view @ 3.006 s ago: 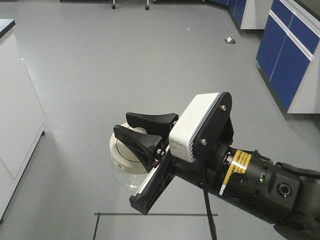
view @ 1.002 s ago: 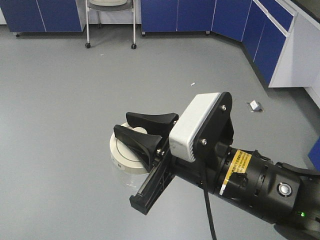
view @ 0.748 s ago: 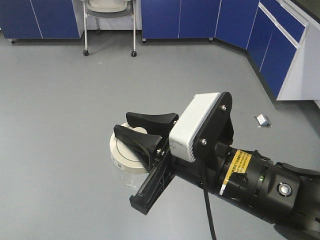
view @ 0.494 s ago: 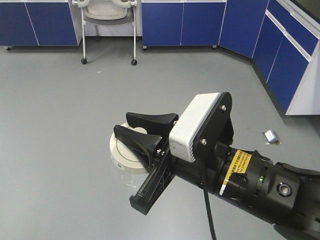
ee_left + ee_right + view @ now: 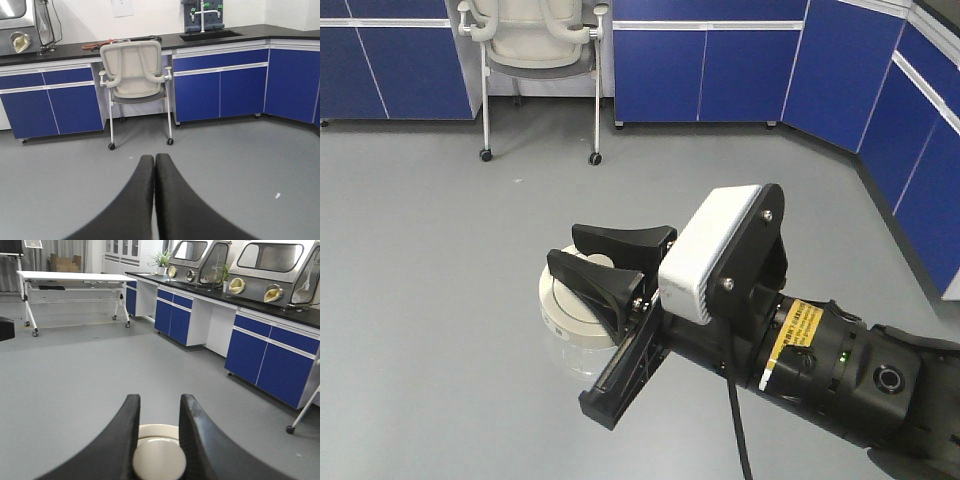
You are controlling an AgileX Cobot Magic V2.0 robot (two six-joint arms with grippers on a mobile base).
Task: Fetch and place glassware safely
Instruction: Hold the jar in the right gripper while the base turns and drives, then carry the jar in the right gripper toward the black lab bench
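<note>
— While you have the feeds up, where is the glass jar (image 5: pixel 565 350)?

— I have it in the right gripper (image 5: pixel 564 250), held in the air above the grey floor (image 5: pixel 420 260) and touching nothing else. On the front camera the clear body hangs under its cream lid (image 5: pixel 558 305), and the two black fingers (image 5: pixel 600 280) reach over the top of that lid.

— How is the grip?

— Through the right wrist camera I see the fingers standing a narrow way apart, one on each side of the round knob (image 5: pixel 159 460) in the middle of the lid. Both look to be touching it. So the hand is drawn in on the knob, not spread wide.

— And the left gripper (image 5: pixel 154 156)?

— Closed right up with nothing in it. Its two fingers lie flat against each other along their length. They point toward a pale wheeled chair (image 5: pixel 135 75) that stands before blue cabinets (image 5: pixel 220 95) under a dark counter (image 5: pixel 260 30).

— Anything near the jar?

— On the front camera I see the same chair and cabinets at the far edge of the floor, well apart from it.
</note>
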